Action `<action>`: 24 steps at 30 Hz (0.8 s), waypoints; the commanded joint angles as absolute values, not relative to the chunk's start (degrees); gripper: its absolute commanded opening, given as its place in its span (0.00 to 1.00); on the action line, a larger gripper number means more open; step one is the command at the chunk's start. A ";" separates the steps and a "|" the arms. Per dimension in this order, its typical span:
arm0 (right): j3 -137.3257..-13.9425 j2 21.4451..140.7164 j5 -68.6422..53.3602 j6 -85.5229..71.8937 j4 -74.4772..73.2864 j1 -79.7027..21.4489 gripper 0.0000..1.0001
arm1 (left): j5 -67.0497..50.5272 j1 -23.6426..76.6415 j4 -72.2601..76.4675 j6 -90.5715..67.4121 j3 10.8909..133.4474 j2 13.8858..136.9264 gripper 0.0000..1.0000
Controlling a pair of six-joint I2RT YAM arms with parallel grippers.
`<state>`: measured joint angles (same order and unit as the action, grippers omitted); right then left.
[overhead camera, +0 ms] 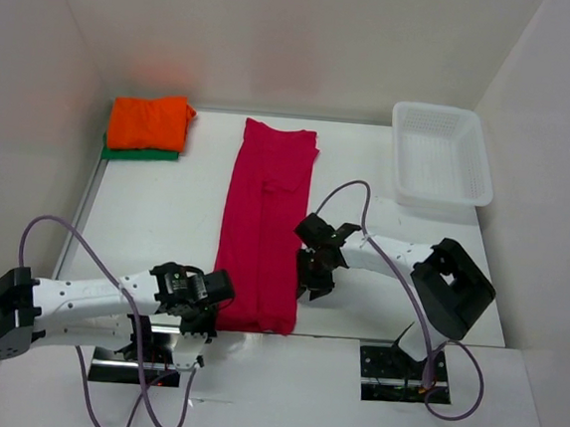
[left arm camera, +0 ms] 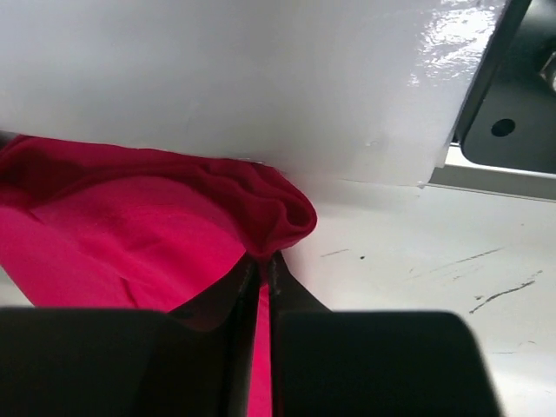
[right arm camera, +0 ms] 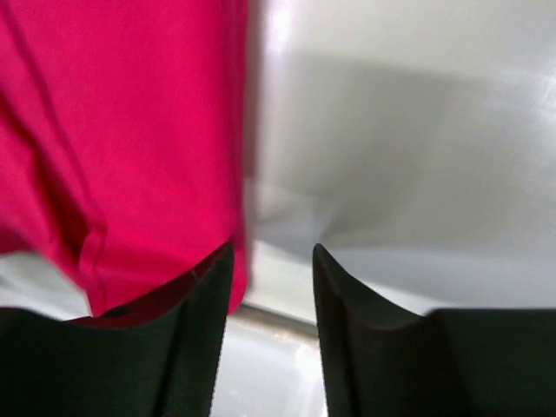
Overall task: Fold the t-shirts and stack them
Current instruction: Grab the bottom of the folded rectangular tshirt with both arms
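Basket (overhead camera: 434, 111) far right on table (overhead camera: 164, 223), well apart from shirts. Orange shirt (overhead camera: 148, 122) folded, stacked on green shirt (overhead camera: 138, 155) in far left corner. Magenta shirt (overhead camera: 264, 222) lies in long strip mid-table. Left gripper (left arm camera: 261, 259) clenched on its near left corner, cloth bunched at tips. Right gripper (right arm camera: 274, 254) at its right edge, jaws apart, released; cloth edge just beside one finger

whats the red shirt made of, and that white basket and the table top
The red shirt: soft matte cloth, likely cotton knit; it creases and bunches. The basket: white, looks plastic, by its rigid moulded mesh. The table: smooth, hard white surface, slightly glossy with scuffs; material unclear.
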<state>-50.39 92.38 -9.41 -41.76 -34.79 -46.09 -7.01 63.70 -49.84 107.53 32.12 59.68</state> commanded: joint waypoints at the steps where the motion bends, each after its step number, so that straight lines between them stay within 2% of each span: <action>1: -48.96 85.97 -13.97 -40.77 -35.86 -46.84 0.48 | -6.51 64.07 -51.06 107.48 30.15 58.18 0.14; 5: -47.72 85.43 -15.82 -44.99 -37.08 -52.97 0.59 | -4.75 64.07 -51.06 108.02 28.04 55.29 0.30; 6: -47.72 85.43 -15.82 -45.87 -37.09 -54.04 0.60 | -5.96 64.07 -51.06 108.63 28.04 53.63 0.38; 12: -47.72 86.75 -16.44 -47.90 -36.56 -55.37 0.65 | -7.82 64.07 -50.36 109.16 28.04 52.82 0.53; 13: -47.20 86.75 -17.13 -47.90 -36.56 -55.37 0.65 | -7.82 64.07 -50.36 109.16 28.04 53.95 0.58; 14: -47.20 86.75 -17.14 -47.90 -36.56 -55.37 0.68 | -7.82 64.07 -50.36 109.68 28.56 54.75 0.61; 17: -46.67 88.58 -17.14 -47.90 -36.56 -55.37 0.74 | -8.35 64.07 -50.88 109.69 30.40 59.57 0.68; 19: -46.67 90.25 -17.75 -47.20 -35.78 -55.99 0.74 | -9.75 64.07 -50.89 109.69 32.25 63.78 0.70; 24: -49.22 94.04 -17.75 -46.67 -36.91 -57.30 0.72 | -12.22 64.07 -51.42 107.67 34.80 68.73 0.72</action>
<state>-48.21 92.62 -18.31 -47.11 -36.47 -56.12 -8.36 63.86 -49.39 107.72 32.51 67.70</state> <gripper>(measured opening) 0.727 0.717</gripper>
